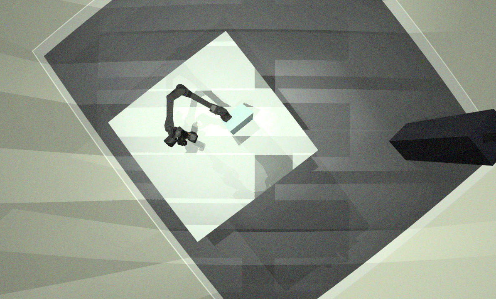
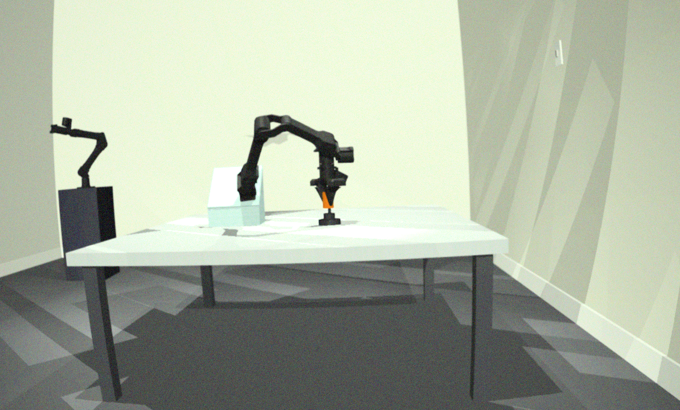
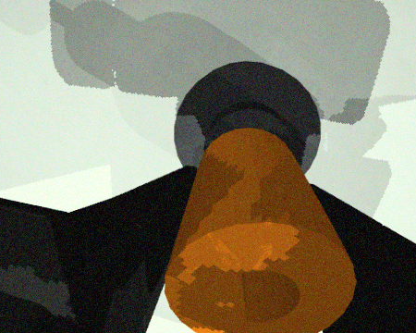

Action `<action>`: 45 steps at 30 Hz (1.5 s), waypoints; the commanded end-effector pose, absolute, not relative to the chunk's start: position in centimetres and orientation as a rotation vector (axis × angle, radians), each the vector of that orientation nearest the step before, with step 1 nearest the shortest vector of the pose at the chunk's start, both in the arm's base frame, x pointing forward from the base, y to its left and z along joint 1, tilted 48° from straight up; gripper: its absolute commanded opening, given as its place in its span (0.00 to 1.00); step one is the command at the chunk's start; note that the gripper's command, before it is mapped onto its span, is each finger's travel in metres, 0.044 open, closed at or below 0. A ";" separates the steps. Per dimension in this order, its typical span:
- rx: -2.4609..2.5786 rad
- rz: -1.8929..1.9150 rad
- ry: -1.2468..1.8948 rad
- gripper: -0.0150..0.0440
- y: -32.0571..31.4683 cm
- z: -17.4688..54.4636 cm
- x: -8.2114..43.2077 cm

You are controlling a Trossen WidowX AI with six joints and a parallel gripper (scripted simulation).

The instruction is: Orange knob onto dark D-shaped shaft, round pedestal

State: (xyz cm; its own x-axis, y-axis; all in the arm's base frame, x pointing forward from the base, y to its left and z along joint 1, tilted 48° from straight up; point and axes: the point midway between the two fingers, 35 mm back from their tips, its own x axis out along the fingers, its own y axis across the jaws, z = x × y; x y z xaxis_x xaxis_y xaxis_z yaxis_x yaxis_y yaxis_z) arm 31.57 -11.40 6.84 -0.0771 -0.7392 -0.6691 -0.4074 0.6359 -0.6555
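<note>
My gripper point(image 2: 328, 200) point(image 3: 248, 185) points straight down and is shut on the orange knob point(image 2: 327, 203) point(image 3: 251, 199), one finger on each side. The knob is upright, directly above the round dark pedestal point(image 2: 329, 221) point(image 3: 247, 80). A short length of the dark shaft point(image 2: 330, 210) shows between the knob's bottom and the pedestal, so the knob is not down on the pedestal. Whether the shaft's tip is inside the knob cannot be told. The D-shaped hole point(image 3: 272, 296) shows in the knob's top, its flat side facing left in the wrist view. The shaft's flat side is hidden.
A pale teal block point(image 1: 239, 116) point(image 2: 235, 216) with a sloping top stands by the arm's base on the white table point(image 1: 160, 167) point(image 2: 281, 255). Away from the table, a dark cabinet point(image 1: 439, 128) point(image 2: 85, 224) carries another arm point(image 2: 95, 152).
</note>
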 end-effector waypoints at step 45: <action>-0.945 -0.358 1.692 0.25 -11.6 6.6 31.9</action>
